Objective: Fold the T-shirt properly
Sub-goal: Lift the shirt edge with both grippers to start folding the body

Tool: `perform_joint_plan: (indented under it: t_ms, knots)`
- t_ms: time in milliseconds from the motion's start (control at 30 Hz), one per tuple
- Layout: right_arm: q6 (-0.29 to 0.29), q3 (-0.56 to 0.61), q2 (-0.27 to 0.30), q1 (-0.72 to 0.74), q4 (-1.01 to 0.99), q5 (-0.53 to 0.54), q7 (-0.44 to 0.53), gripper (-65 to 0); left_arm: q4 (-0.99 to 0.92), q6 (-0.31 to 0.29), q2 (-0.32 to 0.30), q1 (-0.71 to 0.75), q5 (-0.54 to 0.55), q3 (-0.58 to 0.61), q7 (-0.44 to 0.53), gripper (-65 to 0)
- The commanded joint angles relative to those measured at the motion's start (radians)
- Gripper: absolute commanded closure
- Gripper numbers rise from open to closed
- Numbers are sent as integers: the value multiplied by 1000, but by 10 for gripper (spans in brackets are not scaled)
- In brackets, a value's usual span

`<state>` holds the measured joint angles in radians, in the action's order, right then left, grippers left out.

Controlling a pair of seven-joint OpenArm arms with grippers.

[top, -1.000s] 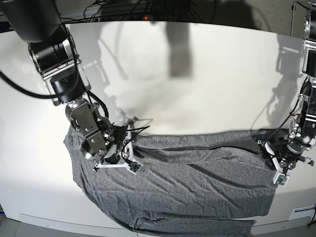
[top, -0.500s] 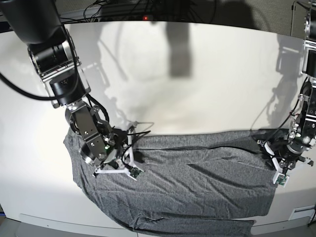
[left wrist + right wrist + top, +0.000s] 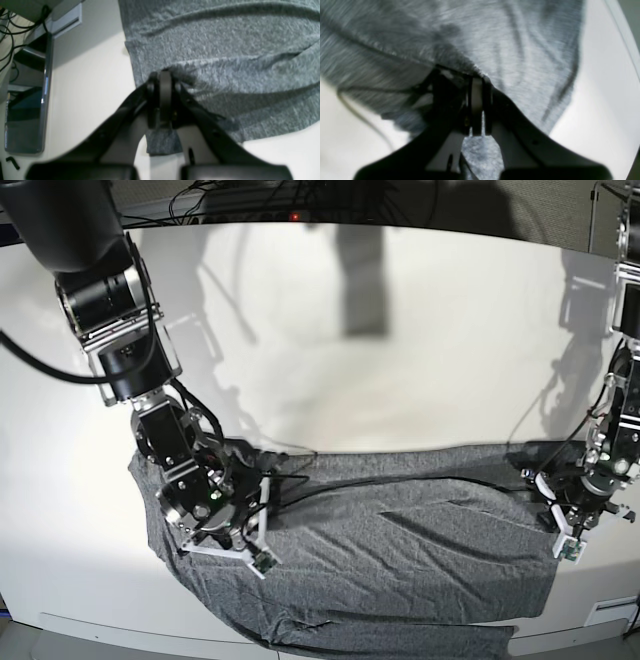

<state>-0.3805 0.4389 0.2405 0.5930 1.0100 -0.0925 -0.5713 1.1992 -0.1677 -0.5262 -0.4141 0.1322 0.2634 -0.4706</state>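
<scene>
A: Where does the T-shirt (image 3: pixel 400 530) lie?

B: Spread wide over the near part of the white table (image 3: pixel 400 350), creased, one grey strip running along the table's near edge.

A: And the grippers, taken from the shirt?

B: The right gripper (image 3: pixel 477 100) sits at the end of the shirt on the base view's left, jaws clenched on a fold of grey knit, which bunches up over the tips. The left gripper (image 3: pixel 162 85) is at the shirt's other end, jaws pressed together on the cloth's border; a flap of fabric hangs below the tips.

A: What else is near the shirt?

B: A thin cable (image 3: pixel 362 117) trails over the table just beside the right gripper. Past the shirt's edge by the left gripper, off the table's side, stands a dark glossy panel (image 3: pixel 27 110) with loose black cables (image 3: pixel 15 22) above it. More cables (image 3: pixel 260 200) lie behind the table's far edge, well apart from the shirt.

A: Any writing?

B: None can be read.
</scene>
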Motion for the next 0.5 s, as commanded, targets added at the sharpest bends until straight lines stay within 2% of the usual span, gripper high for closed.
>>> perform_joint_plan:
  t_ms: [0, 100, 267, 467]
  knots:
    - [31, -19, 3, 38, 18, 0, 25, 0, 13, 7, -17, -41, -1, -7, 29, 0]
    - [68, -67, 3, 38, 18, 0, 25, 0, 13, 7, -17, -64, 0, -7, 39, 0]
    - [77, -177, 2, 38, 18, 1, 27, 0, 6, 6, 0, -111, 0, -7, 54, 0]
    - [59, -275, 3, 36, 18, 52, 28, 0, -42, -9, 90, -152, -1, -7, 56, 0]
